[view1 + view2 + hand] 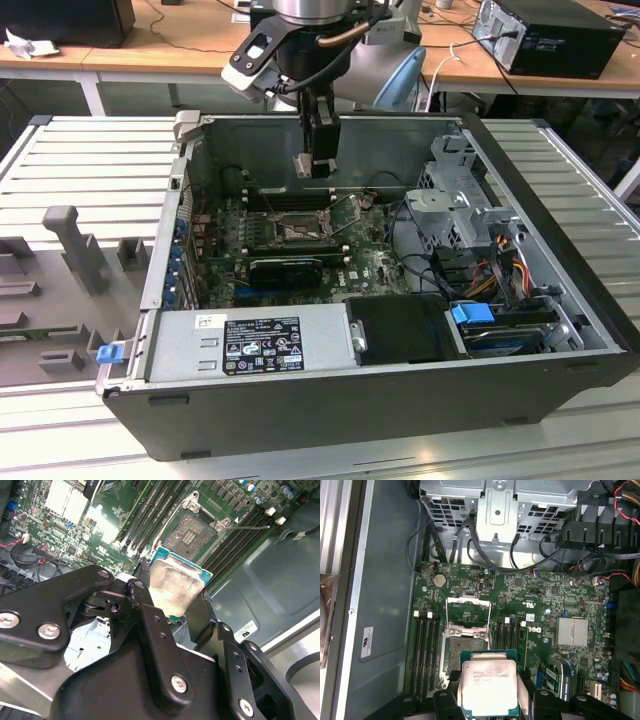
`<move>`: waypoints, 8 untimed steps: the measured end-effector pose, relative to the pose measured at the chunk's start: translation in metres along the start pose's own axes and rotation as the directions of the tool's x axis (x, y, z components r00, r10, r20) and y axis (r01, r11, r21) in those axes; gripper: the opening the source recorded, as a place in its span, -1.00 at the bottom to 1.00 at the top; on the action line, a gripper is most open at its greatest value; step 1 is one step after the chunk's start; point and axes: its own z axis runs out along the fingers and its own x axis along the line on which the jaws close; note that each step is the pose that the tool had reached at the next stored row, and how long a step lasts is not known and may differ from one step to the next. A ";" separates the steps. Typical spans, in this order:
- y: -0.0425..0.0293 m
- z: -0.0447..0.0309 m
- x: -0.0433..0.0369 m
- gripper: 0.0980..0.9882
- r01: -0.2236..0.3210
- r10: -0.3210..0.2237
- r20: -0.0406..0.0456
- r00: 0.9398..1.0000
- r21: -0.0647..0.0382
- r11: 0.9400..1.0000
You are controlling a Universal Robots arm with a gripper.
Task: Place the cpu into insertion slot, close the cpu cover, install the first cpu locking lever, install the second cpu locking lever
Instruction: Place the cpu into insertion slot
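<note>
Workbenches strewn with cables closed off the background; in front of them, an open computer case point(400, 400) lay on a ribbed table point(85, 160).

**Cpu.** The cpu point(489, 687) hung in mid-air above the case interior, pale metal face turned up toward the wrist cameras. It touched nothing but the fingers.

**Gripper.** The gripper point(490, 705) was pinching the chip, its black fingers point(142, 587) pressed against two opposite edges. In the exterior view it pointed straight down from the arm, inside the upper part of the case.

**Governing relation.** The insertion slot point(465, 647) lay below the held chip and well apart from it.
- In the exterior view the slot point(300, 228) sat almost directly beneath the gripper point(318, 168).
- In the first wrist view the chip overlapped only part of the slot's frame, which suggested a small sideways offset besides the drop.
- The chip's edges ran roughly parallel to the slot's frame, so little rotation appeared to be needed.

**Surroundings.**
- The slot's contact bed was exposed.
- The cpu cover point(468, 609) stood hinged open at the slot's far edge.
- A thin locking lever point(250, 527) lay swung out beside the slot.
- Long black memory slots point(425, 655) flanked the socket on the green motherboard point(560, 595).
</note>
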 end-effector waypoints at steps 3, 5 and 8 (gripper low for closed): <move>0.0000 0.0004 0.0000 -0.03 -0.001 0.001 0.000 1.000 0.000 1.000; -0.0001 0.0009 0.0000 -0.03 -0.002 0.002 0.000 1.000 0.000 1.000; -0.0001 0.0014 0.0000 -0.03 -0.003 0.003 0.000 1.000 0.000 1.000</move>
